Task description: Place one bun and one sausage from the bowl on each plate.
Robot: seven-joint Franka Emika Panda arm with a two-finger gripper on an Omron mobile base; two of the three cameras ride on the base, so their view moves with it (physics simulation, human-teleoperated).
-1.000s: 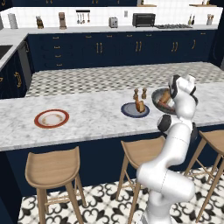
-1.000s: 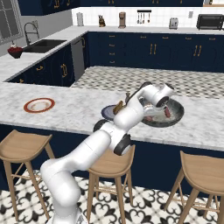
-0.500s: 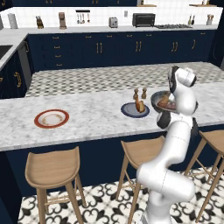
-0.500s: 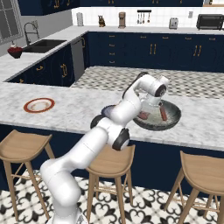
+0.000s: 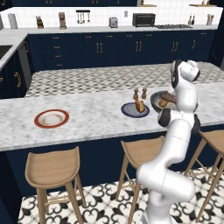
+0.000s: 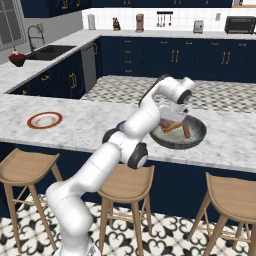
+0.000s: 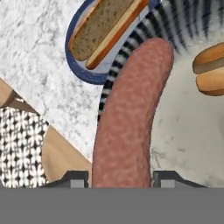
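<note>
In the hand view my gripper [image 7: 120,179] is shut on a reddish-brown sausage [image 7: 127,118], which hangs over the striped rim of the dark bowl [image 7: 131,48]. Just beyond it lies the blue-rimmed plate [image 7: 76,72] with one bun [image 7: 103,28] on it. Another bun [image 7: 212,70] rests in the bowl. From the right base view my gripper [image 6: 170,119] hovers at the bowl's [image 6: 197,140] left edge, with one other sausage inside. The orange-rimmed plate [image 5: 51,118] sits bare far to the left.
Two small brown shakers [image 5: 136,94] stand just behind the blue plate [image 5: 131,111]. Wooden stools [image 5: 52,168] line the counter's near side. Open marble counter [image 5: 92,116] stretches between the two plates.
My hand has risen a little, nearly straight up from the bowl's left part, with the sausage in its grip.
</note>
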